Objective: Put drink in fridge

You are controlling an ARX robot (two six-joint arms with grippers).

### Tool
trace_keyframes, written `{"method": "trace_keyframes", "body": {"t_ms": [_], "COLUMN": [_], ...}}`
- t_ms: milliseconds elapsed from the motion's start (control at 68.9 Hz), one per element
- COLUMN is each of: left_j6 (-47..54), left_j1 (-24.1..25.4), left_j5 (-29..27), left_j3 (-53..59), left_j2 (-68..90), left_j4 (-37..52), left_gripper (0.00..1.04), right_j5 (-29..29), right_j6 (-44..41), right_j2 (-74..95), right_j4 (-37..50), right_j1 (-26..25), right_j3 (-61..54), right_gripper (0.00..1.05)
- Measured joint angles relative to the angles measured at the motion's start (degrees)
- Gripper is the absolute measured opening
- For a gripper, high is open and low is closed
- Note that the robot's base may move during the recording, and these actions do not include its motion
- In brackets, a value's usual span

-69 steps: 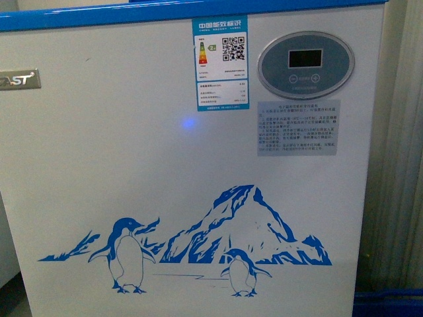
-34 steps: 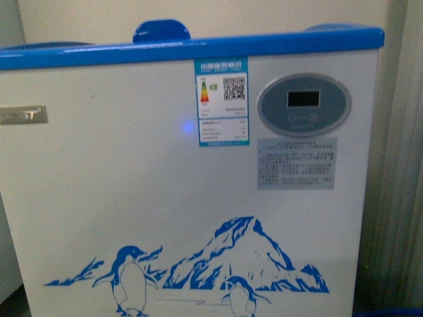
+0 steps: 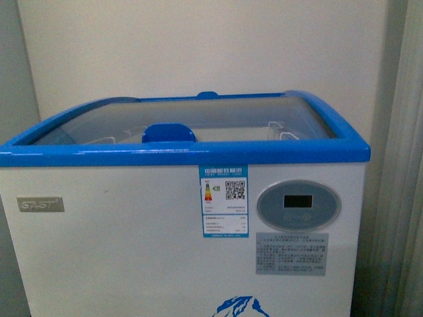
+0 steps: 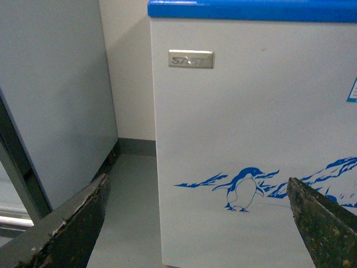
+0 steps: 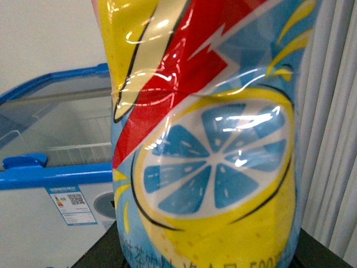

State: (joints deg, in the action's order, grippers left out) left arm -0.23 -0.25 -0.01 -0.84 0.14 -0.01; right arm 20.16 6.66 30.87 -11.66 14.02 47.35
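The fridge is a white chest freezer with a blue rim, straight ahead in the front view. Its curved glass lid covers the top, with a blue handle at the front edge. Neither arm shows in the front view. The drink fills the right wrist view with its red, yellow and light-blue label; my right gripper is shut on its lower part, and its cap is out of view. My left gripper hangs open and empty, low before the fridge's front, well back from it.
A plain grey-white cabinet stands left of the fridge, with a strip of floor between them. A pale curtain hangs at the right, and a wall is behind. Wire baskets show under the glass.
The front view has risen up the fridge's face. The glass lid and handle have come into sight, and the penguin decal has dropped almost out of frame.
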Motion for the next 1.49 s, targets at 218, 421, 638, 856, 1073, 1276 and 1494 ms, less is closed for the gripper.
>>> {"method": "trace_keyframes", "body": {"t_ms": [218,421,638,856,1073,1276,1494], "left_j6": [0.0,0.0,-9.1,-15.3,3.2,31.5,53.2], "left_j1": [0.0,0.0,0.0,-0.1,-1.5,-8.0,-10.5], "left_j5": [0.0,0.0,1.5,6.6,16.8,28.1,30.8], "left_j3": [0.0,0.0,-4.6,-10.6,-25.6,-42.2,-51.3], "left_j2": [0.0,0.0,7.4,34.2,61.7,80.0,89.2], "left_j4": [0.0,0.0,-10.3,8.8,34.8,30.0,20.4], "left_gripper": [0.97,0.97,0.97,0.97,0.97,0.97,0.97], "right_j5": [0.0,0.0,0.0,0.0,0.0,0.0,0.0], "right_j6": [0.0,0.0,0.0,0.0,0.0,0.0,0.0], "right_j2": [0.0,0.0,-0.1,-0.1,-0.1,-0.1,-0.1], "right_j4": [0.0,0.0,0.0,0.0,0.0,0.0,0.0], "right_j1": [0.0,0.0,0.0,0.0,0.0,0.0,0.0], "right_j3": [0.0,0.0,0.0,0.0,0.0,0.0,0.0], "right_gripper": [0.4,0.4,0.4,0.4,0.4,0.4,0.4]}}
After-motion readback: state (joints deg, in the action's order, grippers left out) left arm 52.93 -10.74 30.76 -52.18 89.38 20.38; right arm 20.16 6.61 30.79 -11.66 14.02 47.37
